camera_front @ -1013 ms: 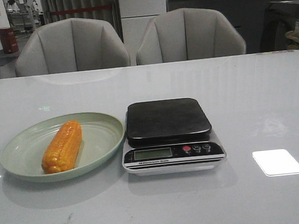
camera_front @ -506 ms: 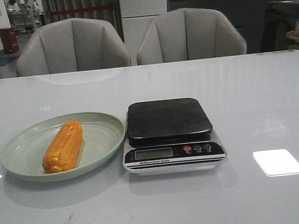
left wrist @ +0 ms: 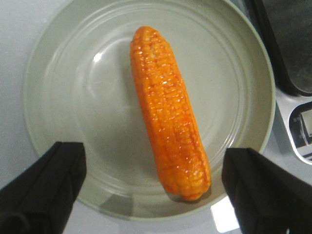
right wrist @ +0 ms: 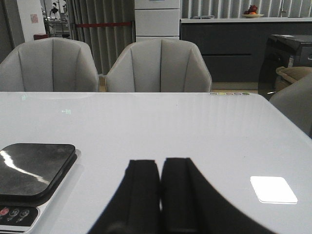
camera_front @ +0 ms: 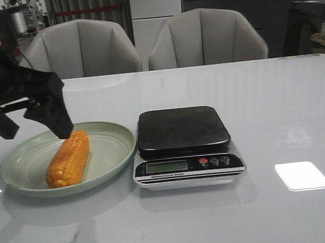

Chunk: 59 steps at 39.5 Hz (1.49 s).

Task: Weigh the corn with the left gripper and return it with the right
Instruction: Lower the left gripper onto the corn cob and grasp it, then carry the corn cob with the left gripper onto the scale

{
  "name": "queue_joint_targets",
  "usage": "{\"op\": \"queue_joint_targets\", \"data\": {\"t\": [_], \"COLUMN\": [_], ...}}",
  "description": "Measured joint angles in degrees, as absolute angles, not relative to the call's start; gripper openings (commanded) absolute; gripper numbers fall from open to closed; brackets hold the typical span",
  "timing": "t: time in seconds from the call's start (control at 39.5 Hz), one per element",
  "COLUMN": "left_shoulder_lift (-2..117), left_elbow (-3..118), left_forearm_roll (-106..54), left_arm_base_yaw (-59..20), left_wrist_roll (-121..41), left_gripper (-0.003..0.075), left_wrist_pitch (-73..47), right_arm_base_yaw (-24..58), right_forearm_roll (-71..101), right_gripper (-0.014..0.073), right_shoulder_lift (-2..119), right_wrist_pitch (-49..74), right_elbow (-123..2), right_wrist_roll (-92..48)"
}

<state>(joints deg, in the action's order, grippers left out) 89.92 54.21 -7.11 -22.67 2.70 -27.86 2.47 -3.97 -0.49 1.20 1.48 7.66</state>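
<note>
The orange-yellow corn [camera_front: 68, 159] lies lengthwise on the pale green plate [camera_front: 109, 146] at the table's left. My left gripper [camera_front: 35, 131] hangs open just above the plate's far-left part, its black fingers apart and not touching the cob. In the left wrist view the corn [left wrist: 168, 117] lies between the two wide-spread fingers [left wrist: 44, 190], with the plate [left wrist: 78, 97] under it. My right gripper [right wrist: 160, 163] is shut on nothing, well above bare table to the right of the scale. It does not show in the front view.
A black-topped digital scale [camera_front: 182, 130] with a display and buttons stands right next to the plate; its corner shows in the right wrist view [right wrist: 34, 170]. Two grey chairs [camera_front: 205, 38] stand behind the table's far edge. A bright light patch [camera_front: 301, 176] lies front right.
My left gripper has come into the front view from the left and now hangs open over the plate. The corn, plate and scale have not moved.
</note>
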Motion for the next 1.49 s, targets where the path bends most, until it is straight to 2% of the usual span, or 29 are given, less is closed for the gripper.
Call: {"op": "queue_joint_targets", "data": {"t": [0.33, 0.43, 0.56, 0.71, 1.04, 1.32, 1.39, 1.49], "left_shoulder_lift": [101.4, 104.0, 107.3, 108.3, 108.8, 112.5, 113.1, 114.0], "left_elbow": [62.6, 64.2, 66.2, 69.5, 80.1, 81.7, 81.8, 81.8], "left_forearm_roll": [-8.7, -9.3, -9.6, -10.9, -11.9, -17.2, -18.8, -19.9], "left_arm_base_yaw": [-24.6, -24.7, -24.7, -24.7, -30.7, -35.3, -35.4, -35.4], "left_wrist_roll": [3.6, 3.6, 3.6, 3.7, 3.8, 3.8, 3.8, 3.8], "left_gripper": [0.0587, 0.0482, 0.0286, 0.0110, 0.0115, 0.0119, 0.0142, 0.0218], "left_wrist_pitch": [-33.3, -35.5, -38.7, -40.9, -41.8, -35.6, -33.3, -31.0], "right_arm_base_yaw": [2.5, 2.5, 2.5, 2.5, 2.5, 2.5, 2.5, 2.5], "right_forearm_roll": [-4.0, -4.0, -4.0, -4.0, -4.0, -4.0, -4.0, -4.0], "right_gripper": [0.0159, 0.0159, 0.0159, 0.0159, 0.0159, 0.0159, 0.0159, 0.0159], "right_shoulder_lift": [-0.5, -0.5, -0.5, -0.5, -0.5, -0.5, -0.5, -0.5], "right_wrist_pitch": [1.2, 1.2, 1.2, 1.2, 1.2, 1.2, 1.2, 1.2], "right_elbow": [1.5, 1.5, 1.5, 1.5, 1.5, 1.5, 1.5, 1.5], "right_wrist_roll": [7.7, 7.7, 7.7, 7.7, 7.7, 7.7, 7.7, 7.7]}}
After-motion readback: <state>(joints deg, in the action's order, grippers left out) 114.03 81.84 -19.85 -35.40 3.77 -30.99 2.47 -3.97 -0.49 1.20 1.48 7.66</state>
